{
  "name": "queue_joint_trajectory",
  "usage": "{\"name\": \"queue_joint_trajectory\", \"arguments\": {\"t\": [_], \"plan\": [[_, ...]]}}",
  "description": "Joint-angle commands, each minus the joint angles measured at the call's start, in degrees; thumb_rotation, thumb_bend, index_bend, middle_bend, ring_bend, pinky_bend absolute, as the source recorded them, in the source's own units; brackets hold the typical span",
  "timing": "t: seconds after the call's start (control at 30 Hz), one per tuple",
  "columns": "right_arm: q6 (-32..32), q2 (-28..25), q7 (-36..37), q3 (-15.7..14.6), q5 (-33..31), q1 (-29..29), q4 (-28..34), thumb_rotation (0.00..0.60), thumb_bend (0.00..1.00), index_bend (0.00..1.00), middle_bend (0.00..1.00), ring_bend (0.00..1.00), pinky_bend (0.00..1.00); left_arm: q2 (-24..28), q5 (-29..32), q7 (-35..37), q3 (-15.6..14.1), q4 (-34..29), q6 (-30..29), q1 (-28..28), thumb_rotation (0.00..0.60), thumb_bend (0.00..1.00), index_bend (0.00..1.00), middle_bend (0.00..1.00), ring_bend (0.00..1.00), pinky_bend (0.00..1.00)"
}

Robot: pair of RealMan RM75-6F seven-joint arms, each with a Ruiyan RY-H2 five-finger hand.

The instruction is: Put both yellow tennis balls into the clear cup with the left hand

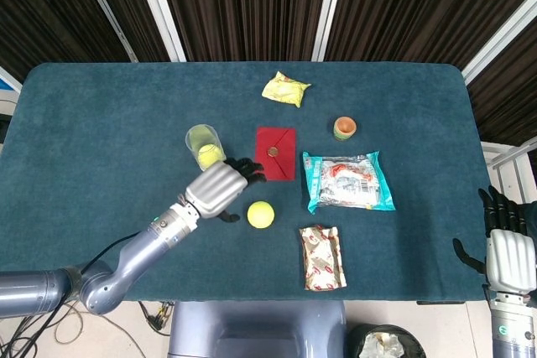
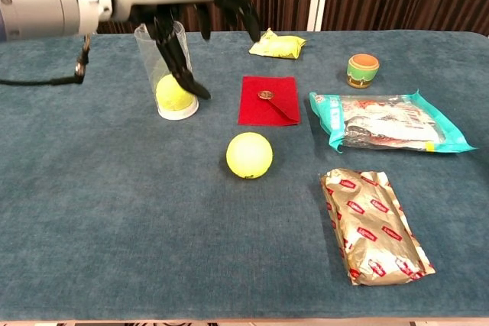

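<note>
One yellow tennis ball [image 1: 207, 154] [image 2: 173, 94] lies at the bottom of the clear cup [image 1: 202, 141] [image 2: 157, 42], which stands upright on the table. The second yellow tennis ball [image 1: 261, 214] [image 2: 249, 155] rests on the cloth in front of the red pouch. My left hand [image 1: 220, 186] [image 2: 195, 5] hovers between cup and loose ball, fingers spread, holding nothing. My right hand [image 1: 508, 249] hangs off the table's right edge with fingers apart, empty; the chest view does not show it.
A red pouch [image 1: 276, 152] [image 2: 268, 99] lies right of the cup. A yellow packet [image 1: 285, 89] [image 2: 277, 44], a small orange-green pot [image 1: 344, 128] [image 2: 363, 69], a teal snack bag [image 1: 347, 181] [image 2: 386, 119] and a gold-red wrapper [image 1: 322, 256] [image 2: 376, 226] lie to the right.
</note>
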State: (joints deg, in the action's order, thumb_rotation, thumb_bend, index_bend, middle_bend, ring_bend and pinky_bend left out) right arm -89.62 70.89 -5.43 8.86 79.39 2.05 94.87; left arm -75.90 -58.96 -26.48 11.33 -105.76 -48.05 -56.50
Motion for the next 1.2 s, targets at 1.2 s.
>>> {"name": "queue_joint_trajectory", "arguments": {"t": [1.2], "plan": [[-0.3, -1.1, 1.6, 0.6, -0.7, -0.4, 0.3, 0.6, 0.34, 0.0, 0.0, 0.05, 0.07, -25.0, -1.5, -2.1, -6.5, 29.4, 4.6, -5.3, 0.6, 0.23, 0.37, 0.4, 0.34, 0.54]]}}
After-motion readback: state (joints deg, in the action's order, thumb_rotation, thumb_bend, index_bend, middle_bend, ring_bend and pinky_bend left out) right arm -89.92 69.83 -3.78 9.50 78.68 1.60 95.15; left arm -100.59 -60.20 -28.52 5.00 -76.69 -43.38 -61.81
